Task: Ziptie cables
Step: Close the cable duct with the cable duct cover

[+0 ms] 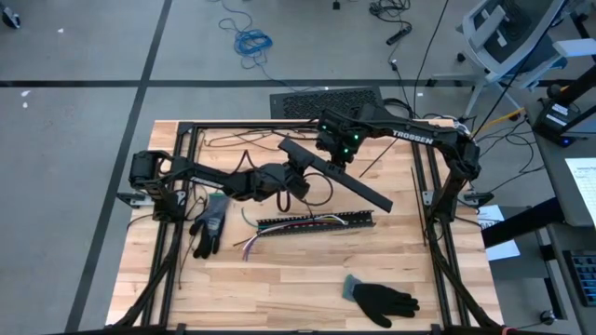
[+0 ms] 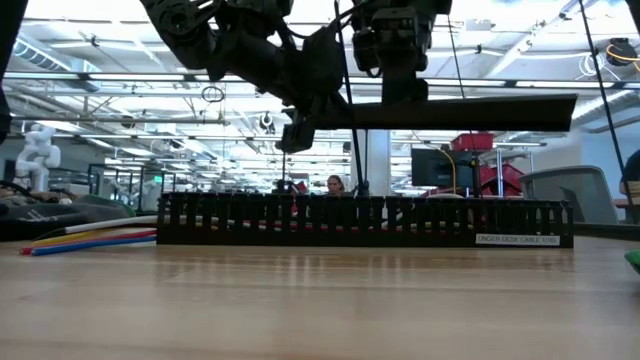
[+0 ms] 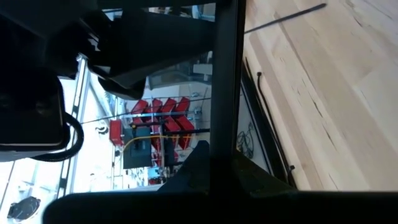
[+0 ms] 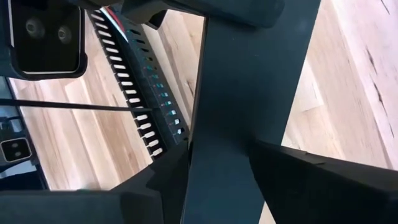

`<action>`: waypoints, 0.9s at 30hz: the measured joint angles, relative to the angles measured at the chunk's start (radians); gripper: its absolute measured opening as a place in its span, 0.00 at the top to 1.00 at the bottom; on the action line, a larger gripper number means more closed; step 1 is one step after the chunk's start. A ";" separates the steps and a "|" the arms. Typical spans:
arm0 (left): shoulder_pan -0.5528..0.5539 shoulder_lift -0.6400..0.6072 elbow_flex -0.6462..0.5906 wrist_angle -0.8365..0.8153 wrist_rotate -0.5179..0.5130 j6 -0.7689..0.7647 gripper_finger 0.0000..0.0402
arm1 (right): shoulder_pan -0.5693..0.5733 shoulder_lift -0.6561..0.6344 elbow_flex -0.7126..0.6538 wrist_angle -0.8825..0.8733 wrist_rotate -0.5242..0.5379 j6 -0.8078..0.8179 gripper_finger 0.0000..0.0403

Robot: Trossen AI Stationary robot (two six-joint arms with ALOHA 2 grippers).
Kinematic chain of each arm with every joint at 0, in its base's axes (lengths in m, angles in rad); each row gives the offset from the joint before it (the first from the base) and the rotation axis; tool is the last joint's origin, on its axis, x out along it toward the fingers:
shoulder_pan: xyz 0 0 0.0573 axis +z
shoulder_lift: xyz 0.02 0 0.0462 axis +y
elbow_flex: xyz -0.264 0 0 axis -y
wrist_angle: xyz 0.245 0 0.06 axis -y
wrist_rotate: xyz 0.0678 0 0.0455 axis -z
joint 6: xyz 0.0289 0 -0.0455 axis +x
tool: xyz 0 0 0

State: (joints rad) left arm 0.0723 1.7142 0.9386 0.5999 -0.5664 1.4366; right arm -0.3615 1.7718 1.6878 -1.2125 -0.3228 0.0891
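Observation:
A black slotted strip (image 1: 321,223) lies flat on the wooden table with the cables (image 1: 250,244) in it. Their coloured ends (image 2: 90,238) trail out on the table at its left end. Above it a long flat black bar (image 1: 358,186) hangs level and slantwise, held by both grippers. My left gripper (image 1: 300,177) is shut on the bar at its near side, towards its far-left end. My right gripper (image 1: 337,154) comes down on it from above, a little farther along. My left gripper pinches the flat black bar (image 3: 227,93) between its two fingers, coming almost level from the table's left. The bar runs across the fingers, clear of the table. The fingers themselves hide the exact place of contact. My right gripper takes the bar across its width, one finger (image 4: 168,177) on each long edge (image 4: 202,143). The fingers slant steeply down from above and lie across the bar. The bar hangs level above the slotted strip (image 4: 143,106).
A dark glove (image 1: 209,223) lies left of the slotted strip and another glove (image 1: 382,300) near the front edge. Thin black strands (image 1: 233,140) lie at the far side. Black frame rails (image 1: 421,186) border the table left, right and far; bare wood lies near the front.

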 joint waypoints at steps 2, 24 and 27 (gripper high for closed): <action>0.000 0.001 0.009 -0.001 -0.001 0.002 0.96 | -0.001 -0.001 0.000 -0.003 -0.006 -0.003 0.60; 0.007 0.001 0.019 -0.026 0.000 -0.009 0.96 | -0.006 0.000 0.000 0.001 -0.022 -0.081 0.62; 0.007 0.001 0.019 -0.025 -0.001 -0.009 0.96 | -0.006 0.000 0.000 0.002 -0.023 -0.083 0.58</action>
State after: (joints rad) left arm 0.0792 1.7157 0.9573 0.5747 -0.5671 1.4281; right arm -0.3679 1.7721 1.6875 -1.2107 -0.3453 0.0060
